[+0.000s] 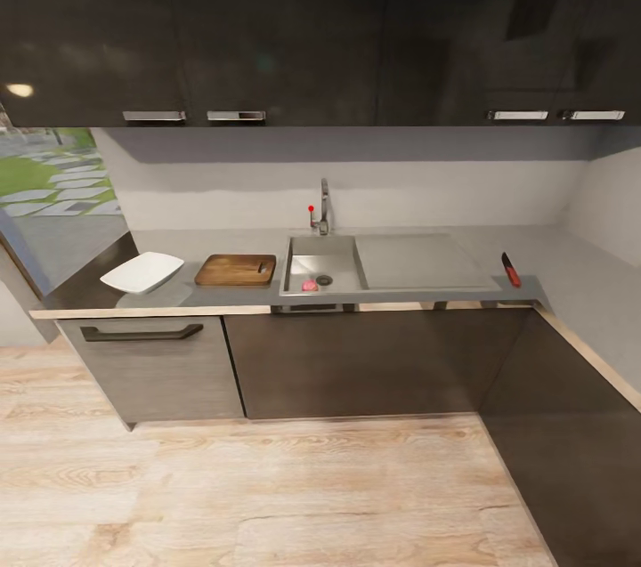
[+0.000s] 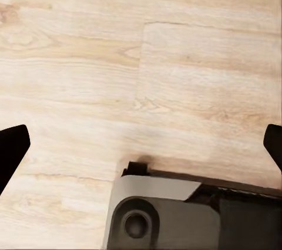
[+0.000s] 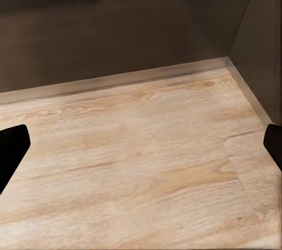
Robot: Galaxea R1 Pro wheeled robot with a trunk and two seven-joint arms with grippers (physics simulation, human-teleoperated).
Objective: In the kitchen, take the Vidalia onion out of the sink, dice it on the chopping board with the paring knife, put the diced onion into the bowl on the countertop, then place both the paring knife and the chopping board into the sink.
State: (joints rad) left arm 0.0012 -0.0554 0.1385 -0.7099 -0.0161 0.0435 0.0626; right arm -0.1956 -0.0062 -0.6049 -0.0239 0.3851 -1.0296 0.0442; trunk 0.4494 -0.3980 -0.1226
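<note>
Both our claws, left claw [image 2: 141,144] and right claw [image 3: 141,144], hang wide and empty over the floor, and with the Vidalia onion [image 1: 309,286] at six o'clock in the sink [image 1: 303,247] beside the drain, we could nudge it away

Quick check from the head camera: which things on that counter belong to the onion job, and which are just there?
Job: onion in the sink; board; knife; bowl; countertop.

Just there: faucet; wall cabinets; drawer handle; wood floor.
</note>
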